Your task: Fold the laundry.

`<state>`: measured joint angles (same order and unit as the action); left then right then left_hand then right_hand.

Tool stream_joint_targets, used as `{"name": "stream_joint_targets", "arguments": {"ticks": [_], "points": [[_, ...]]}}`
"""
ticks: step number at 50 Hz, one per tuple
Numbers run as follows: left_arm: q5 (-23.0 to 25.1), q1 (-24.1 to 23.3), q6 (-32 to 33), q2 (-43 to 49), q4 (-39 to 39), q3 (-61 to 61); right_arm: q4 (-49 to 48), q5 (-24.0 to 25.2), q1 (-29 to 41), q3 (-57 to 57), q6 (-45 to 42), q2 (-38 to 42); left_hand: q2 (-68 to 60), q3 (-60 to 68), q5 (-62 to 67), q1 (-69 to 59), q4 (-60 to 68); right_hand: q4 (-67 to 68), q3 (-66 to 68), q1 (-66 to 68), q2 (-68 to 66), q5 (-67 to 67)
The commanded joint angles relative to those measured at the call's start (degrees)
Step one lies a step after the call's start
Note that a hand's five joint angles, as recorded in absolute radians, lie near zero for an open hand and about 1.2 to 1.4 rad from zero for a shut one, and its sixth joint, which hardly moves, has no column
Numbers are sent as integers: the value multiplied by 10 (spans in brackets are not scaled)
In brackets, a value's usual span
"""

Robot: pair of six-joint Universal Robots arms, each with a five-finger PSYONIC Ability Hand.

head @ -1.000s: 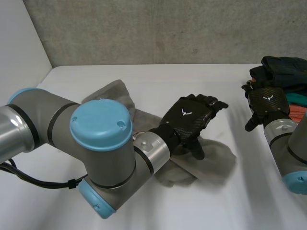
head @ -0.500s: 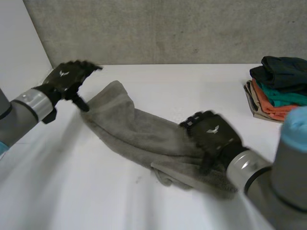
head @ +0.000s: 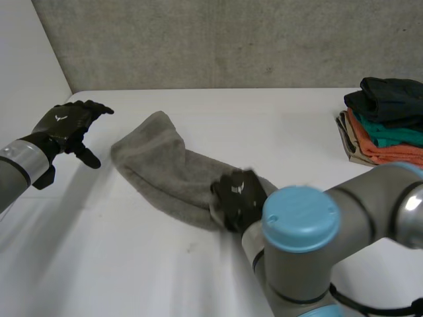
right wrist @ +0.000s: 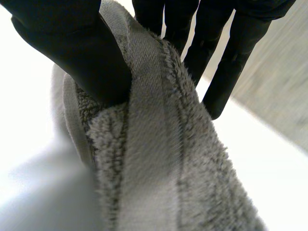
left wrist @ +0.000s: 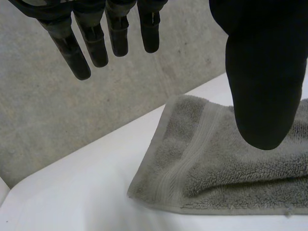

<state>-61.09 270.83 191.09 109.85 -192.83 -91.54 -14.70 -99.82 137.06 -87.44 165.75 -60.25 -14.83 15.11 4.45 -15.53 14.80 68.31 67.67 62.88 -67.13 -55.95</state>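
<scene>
The towel [head: 162, 165] lies across the table [head: 277, 125]; our right hand [head: 238, 199] pinches its near banded end between thumb and fingers [right wrist: 231, 57], probably to carry it over into a fold. Our left hand [head: 65, 123] hovers beside the far end, fingers spread, empty.

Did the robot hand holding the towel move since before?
Yes. The right robot hand, pinching the grey towel, has slid farther from the stack of folded clothes.

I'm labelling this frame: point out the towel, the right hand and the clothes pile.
towel [head: 165, 168], head view, its middle.
right hand [head: 238, 197], head view, its back.
clothes pile [head: 396, 135], head view, teal layer.
</scene>
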Motion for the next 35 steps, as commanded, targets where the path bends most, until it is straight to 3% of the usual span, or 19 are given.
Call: {"name": "stream_joint_targets", "arguments": {"ticks": [1,7,16,20,27,29,31,35], "points": [[-1,-7,-8,-2,-47,-39,-38,33,-22,4,-2,-179,24,-27,-21,31,-24,117,123,171,-129,-141],[1,-21,-11,30,-40,-44,16,90,-35,45,11,-260,48,-51,-45,55,-48,117,123,171,-129,-141],[-3,-62,-6,92,-30,-29,88,117,-33,92,89,-332,48,-51,-45,55,-48,117,123,171,-129,-141],[-32,-84,-5,128,-40,3,103,134,-32,95,115,-356,48,-51,-45,55,-48,117,123,171,-129,-141],[-133,-127,-16,200,-40,75,121,147,-54,89,163,-394,-113,111,117,-106,114,117,123,171,-129,-141],[-148,-137,-22,216,-35,88,121,149,-62,88,170,-401,-284,281,288,-277,284,117,123,171,-129,-141],[-151,-144,-32,223,-31,93,120,151,-73,83,179,-410,-349,346,353,-342,349,117,123,171,-129,-141],[-137,-159,-66,211,-4,88,115,151,-87,83,179,-412,-321,318,324,-314,321,117,123,171,-129,-141]]}}
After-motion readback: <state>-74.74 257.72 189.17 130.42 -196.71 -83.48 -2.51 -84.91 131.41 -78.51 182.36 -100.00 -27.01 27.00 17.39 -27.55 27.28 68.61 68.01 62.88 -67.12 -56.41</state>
